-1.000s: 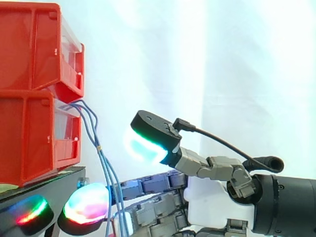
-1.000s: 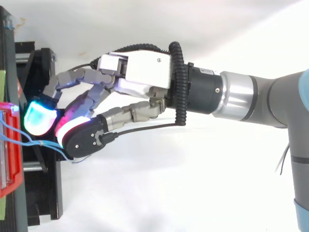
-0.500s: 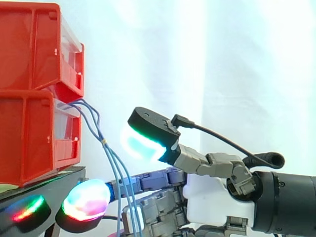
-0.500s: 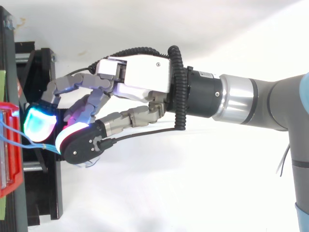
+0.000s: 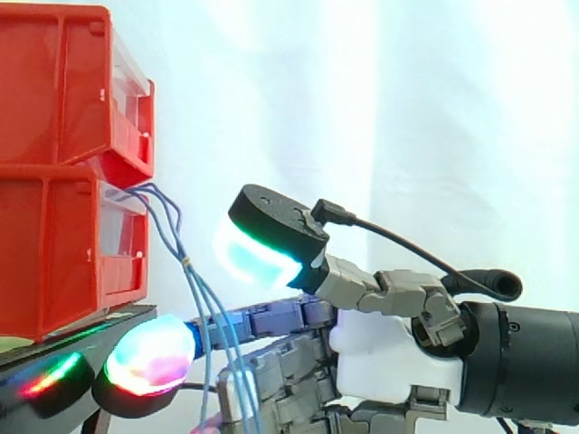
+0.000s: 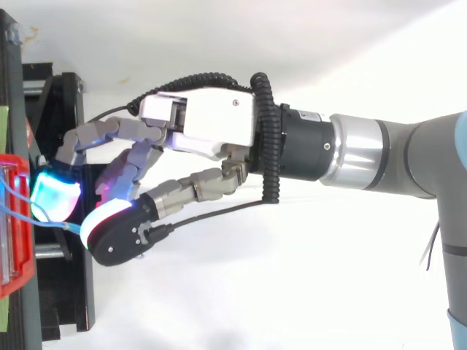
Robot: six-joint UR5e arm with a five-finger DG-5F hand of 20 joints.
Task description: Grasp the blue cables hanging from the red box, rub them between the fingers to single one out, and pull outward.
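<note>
Several thin blue cables (image 5: 192, 280) come out of the front of the lower red bin (image 5: 63, 244), meet at a small tie and hang down. My hand (image 5: 389, 357) reaches in from the right, low and level with the stand. Its long fingers are stretched towards the bin, their glowing fingertips (image 5: 149, 362) just under the bin's front. The cables drop across these fingers. The thumb, with its cyan-green pad (image 5: 258, 258), stands raised above and to the right of the cables, with a clear gap. From above, the hand (image 6: 201, 127) spreads around the cables (image 6: 44, 221) beside the bin (image 6: 14, 240).
A second red bin (image 5: 63, 81) is stacked on the lower one. Both rest on a black stand (image 5: 81, 330) whose edge lies right behind the fingertips. A white curtain backs the scene. The arm takes up the right side.
The hand has moved left towards the bins and risen slightly. The cables, swung out to the right half a second ago, hang nearer the bin. The thumb stays off them.
</note>
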